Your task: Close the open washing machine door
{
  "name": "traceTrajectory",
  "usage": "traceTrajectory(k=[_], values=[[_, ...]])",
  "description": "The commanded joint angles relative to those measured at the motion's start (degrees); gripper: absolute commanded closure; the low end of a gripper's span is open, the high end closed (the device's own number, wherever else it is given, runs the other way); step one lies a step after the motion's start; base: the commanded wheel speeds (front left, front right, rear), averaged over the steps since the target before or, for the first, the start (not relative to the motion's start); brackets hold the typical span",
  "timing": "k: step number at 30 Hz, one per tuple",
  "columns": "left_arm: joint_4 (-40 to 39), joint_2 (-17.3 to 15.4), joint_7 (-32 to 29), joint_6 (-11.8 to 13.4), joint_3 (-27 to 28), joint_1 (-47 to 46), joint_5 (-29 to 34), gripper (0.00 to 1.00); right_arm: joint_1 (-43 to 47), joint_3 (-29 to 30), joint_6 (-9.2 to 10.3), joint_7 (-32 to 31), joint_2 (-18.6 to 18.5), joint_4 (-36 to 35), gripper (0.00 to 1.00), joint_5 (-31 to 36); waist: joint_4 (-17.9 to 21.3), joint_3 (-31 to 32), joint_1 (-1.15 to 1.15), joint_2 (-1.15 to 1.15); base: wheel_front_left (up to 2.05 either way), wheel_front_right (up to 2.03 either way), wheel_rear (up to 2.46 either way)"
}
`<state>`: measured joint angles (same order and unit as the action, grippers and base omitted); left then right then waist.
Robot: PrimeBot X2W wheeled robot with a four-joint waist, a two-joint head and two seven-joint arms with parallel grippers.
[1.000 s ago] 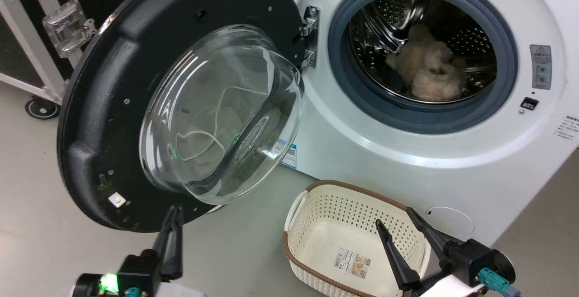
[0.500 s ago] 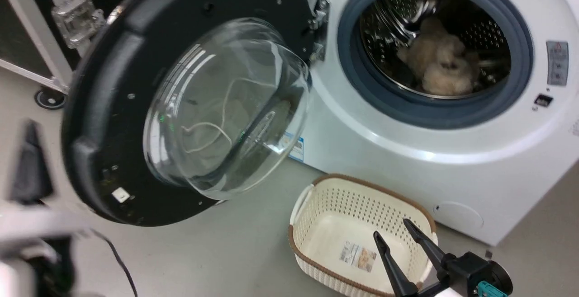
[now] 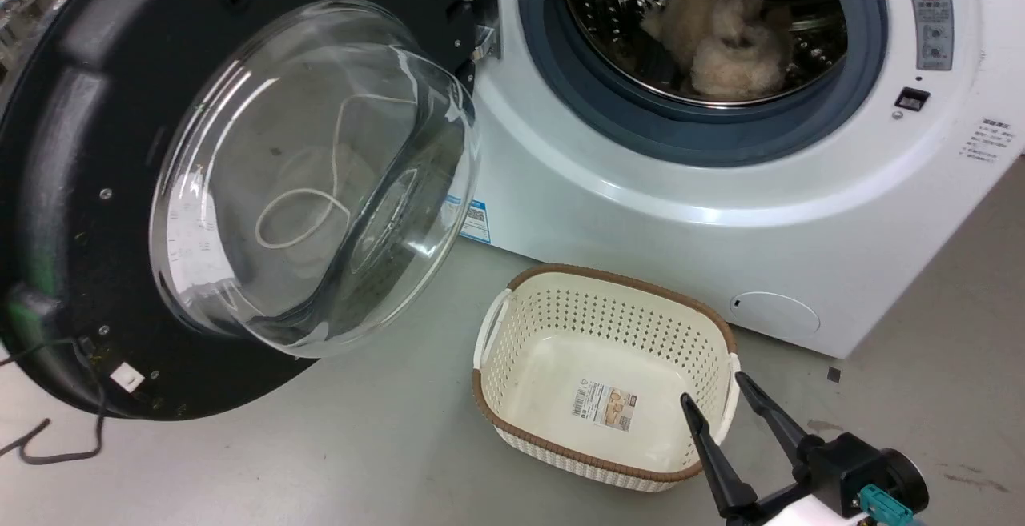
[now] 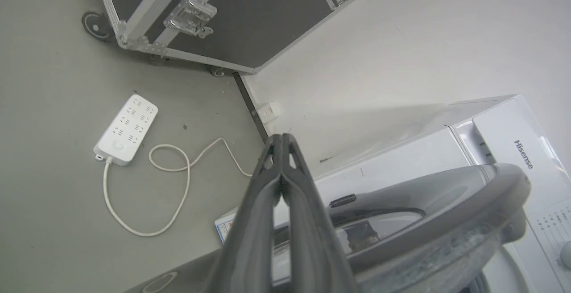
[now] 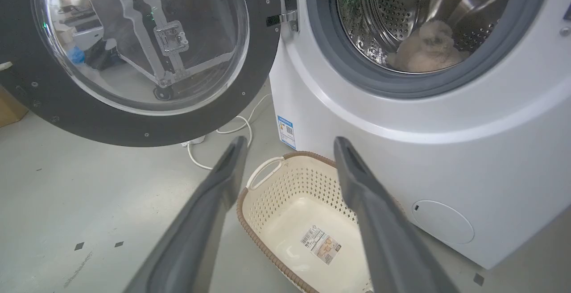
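Fingers (image 4: 261,204) of the left gripper (image 4: 282,140) press together on nothing, by the outer face of the door (image 3: 72,150); contact is unclear. The right gripper (image 3: 713,388) is spread, empty, near the basket (image 3: 625,318). The door hangs wide open left of the washer (image 3: 641,214), its top and left edge cut off. A pale fluffy lump (image 3: 721,38) in the drum (image 3: 608,14) is unidentifiable.

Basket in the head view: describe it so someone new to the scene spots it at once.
Start at the white washing machine; on the floor just in front of it, below the drum mouth, stands a cream basket. Its perforated walls, brown rim and open top, with a label sticker on the bottom, set it apart from the black round door to its left.
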<state>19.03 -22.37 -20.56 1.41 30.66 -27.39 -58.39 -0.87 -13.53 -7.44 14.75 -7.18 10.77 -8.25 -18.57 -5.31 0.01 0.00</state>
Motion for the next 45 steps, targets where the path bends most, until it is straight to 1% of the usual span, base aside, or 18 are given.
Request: traceTrajectory(k=[1, 2, 3, 4, 6, 10, 13, 19, 25, 29, 33, 35, 39, 43, 45], values=[[1.40, -0.19, -3.99, 0.69, 1.18, -1.01, -3.44, 1.00, -0.96, -0.13, -0.05, 0.25, -0.29, 0.29, 0.00, -0.61, 0.45, -0.06, -0.01, 0.00, 0.00, 0.00, 0.00], [1.40, -0.19, -3.99, 0.69, 1.18, -1.01, -3.44, 1.00, -0.96, -0.13, -0.05, 0.25, -0.29, 0.29, 0.00, -0.61, 0.45, -0.06, -0.01, 0.00, 0.00, 0.00, 0.00], [1.83, -0.10, -6.03, 0.79, 1.51, -1.13, -5.11, 1.00, -1.04, -0.18, -0.05, 0.25, -0.31, 0.39, 0.00, -0.69, 0.56, 0.00, -0.01, 0.00, 0.00, 0.00, 0.00], [1.49, 0.64, -12.06, 1.05, 1.89, -0.35, -9.42, 1.00, -1.21, -0.16, -0.05, 0.25, -0.22, 0.71, 0.00, -0.95, 0.72, 0.52, -0.01, 0.00, 0.00, 0.00, 0.00], [0.44, 0.99, -15.75, 0.77, 1.59, 1.15, -11.35, 1.00, -1.15, -0.10, -0.05, 0.25, -0.10, 0.95, 0.00, -1.08, 0.64, 1.07, -0.01, 0.00, 0.00, 0.00, 0.00], [-2.20, 2.23, -20.90, 0.16, 0.89, 4.50, -13.96, 1.00, -0.74, 0.05, -0.05, 0.25, 0.18, 1.49, 0.00, -1.13, 0.25, 2.47, -0.01, 0.00, 0.00, 0.00, 0.00], [-4.92, 3.98, -24.25, -0.56, -0.17, 7.37, -15.65, 1.00, -0.47, 0.23, -0.05, 0.25, 0.37, 1.94, 0.00, -1.16, 0.09, 4.03, -0.01, 0.00, 0.00, 0.00, 0.00], [-12.81, 8.65, -29.76, -1.50, -2.39, 15.45, -18.39, 1.00, 0.71, 2.24, -0.05, 0.25, 1.36, 2.42, 0.00, -0.71, 0.71, 7.25, -0.01, 0.00, 0.00, 0.00, 0.00], [-20.54, 15.41, -31.56, -1.76, -6.65, 23.36, -18.53, 1.00, 1.62, 5.11, -0.05, 0.25, 1.60, 2.47, 0.00, 0.56, 2.04, 8.73, -0.01, 0.00, 0.00, 0.00, 0.00], [-24.36, 18.63, -29.97, -1.24, -10.85, 27.53, -19.17, 1.00, 1.56, 6.50, -0.05, 0.21, 1.70, 2.43, 0.00, 1.23, 4.19, 9.00, -0.01, 0.00, 0.00, 0.00, 0.00], [-25.58, 19.40, -27.02, -1.71, -16.91, 31.21, -21.62, 1.00, 1.48, 6.77, -0.05, -0.51, 1.49, 1.99, 0.00, 1.83, 7.41, 8.67, -0.01, 0.00, 0.00, 0.00, 0.00], [-25.13, 19.45, -23.87, -1.85, -20.77, 32.44, -24.33, 1.00, 1.50, 6.57, -0.05, -1.02, 1.15, 1.62, 0.00, 2.03, 9.48, 8.27, -0.01, 0.00, 0.00, 0.00, 0.00], [-23.37, 19.48, -16.64, -3.34, -27.98, 33.03, -28.24, 1.00, 1.45, 6.62, -0.05, -1.85, 0.37, 0.80, 0.00, 2.05, 14.00, 7.06, -0.01, 0.00, 0.00, 0.00, 0.00], [-20.91, 19.48, -8.53, -4.99, -34.68, 31.40, -32.03, 1.00, 1.33, 6.53, -0.05, -2.52, -0.06, -0.10, 0.00, 1.96, 19.07, 5.33, -0.01, 0.00, 0.00, 0.00, 0.00], [-19.23, 19.48, -4.60, -5.77, -37.55, 29.35, -32.55, 1.00, 1.17, 6.44, -0.05, -2.81, -0.33, -0.66, 0.00, 1.92, 21.48, 3.89, -0.01, 0.00, 0.00, 0.00, 0.00]])
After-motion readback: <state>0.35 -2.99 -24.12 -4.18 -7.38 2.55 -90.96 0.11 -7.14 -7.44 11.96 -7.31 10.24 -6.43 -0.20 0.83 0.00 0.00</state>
